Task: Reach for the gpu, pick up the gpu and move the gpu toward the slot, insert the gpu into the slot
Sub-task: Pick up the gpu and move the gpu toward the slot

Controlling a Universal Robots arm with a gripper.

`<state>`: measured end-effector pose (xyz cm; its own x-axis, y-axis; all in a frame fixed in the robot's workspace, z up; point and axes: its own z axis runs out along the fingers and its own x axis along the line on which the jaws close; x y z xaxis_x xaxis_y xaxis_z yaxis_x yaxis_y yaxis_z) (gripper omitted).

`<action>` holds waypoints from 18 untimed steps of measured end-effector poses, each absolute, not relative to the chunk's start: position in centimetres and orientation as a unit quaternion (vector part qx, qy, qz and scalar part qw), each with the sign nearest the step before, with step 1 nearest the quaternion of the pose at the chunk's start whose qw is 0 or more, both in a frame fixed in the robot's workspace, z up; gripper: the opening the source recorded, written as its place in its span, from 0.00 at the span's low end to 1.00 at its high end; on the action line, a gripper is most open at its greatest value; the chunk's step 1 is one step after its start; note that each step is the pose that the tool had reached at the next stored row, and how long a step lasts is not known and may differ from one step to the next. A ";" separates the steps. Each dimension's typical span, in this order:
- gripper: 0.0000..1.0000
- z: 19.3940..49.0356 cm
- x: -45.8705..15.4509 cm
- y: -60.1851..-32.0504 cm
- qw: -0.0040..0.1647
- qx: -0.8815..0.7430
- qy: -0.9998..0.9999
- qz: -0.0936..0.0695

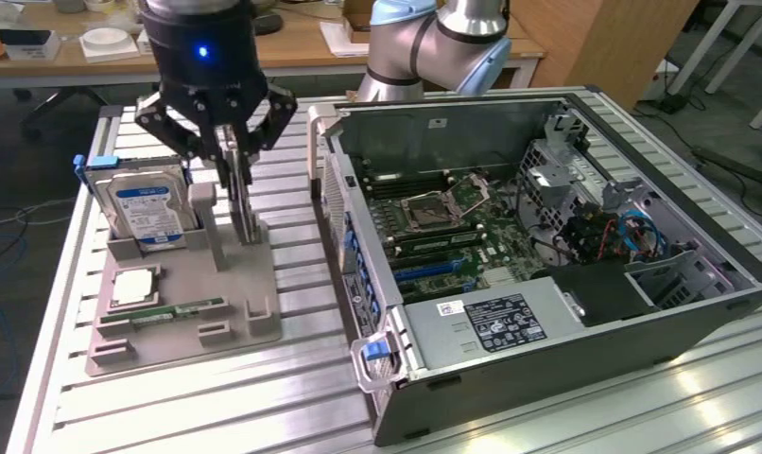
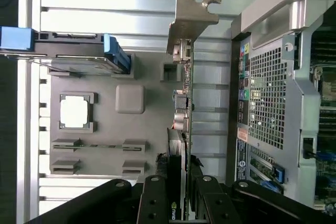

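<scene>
The gpu (image 1: pixel 242 203) stands on edge at the back of the grey fixture (image 1: pixel 236 331), a thin card seen edge-on. My gripper (image 1: pixel 234 151) comes down from above, its fingers shut on the card's top edge. In the wrist view the gpu (image 2: pixel 184 108) runs away from the fingers (image 2: pixel 153 198), which clamp it on both sides, and ends in its silver bracket (image 2: pixel 191 19). I cannot tell whether the card still rests on the fixture. The blue slot (image 1: pixel 425 270) lies on the motherboard inside the open computer case (image 1: pixel 545 312), to the exterior view's right.
A silver hard drive with a blue label (image 1: pixel 147 203) stands in the fixture beside the card. A processor chip (image 1: pixel 131 287) and a memory stick (image 1: pixel 180 309) lie in front. The case's perforated rear wall (image 2: pixel 268 103) stands close to the card. Ribbed aluminium table (image 1: pixel 293 397) lies all around.
</scene>
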<state>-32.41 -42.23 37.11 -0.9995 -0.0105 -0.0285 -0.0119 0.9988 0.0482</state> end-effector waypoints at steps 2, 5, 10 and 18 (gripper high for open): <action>0.26 38.0 -32.4 -42.2 0.014 -0.006 1.000 0.024; 0.26 39.4 -32.4 -42.2 0.014 -0.006 1.000 0.024; 0.26 42.1 -32.4 -42.2 0.014 -0.006 1.000 0.024; 0.26 42.4 -30.3 -42.2 0.014 -0.005 1.000 0.021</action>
<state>-30.26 -42.23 42.37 -0.9995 -0.0100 -0.0283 -0.0111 0.9991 0.0414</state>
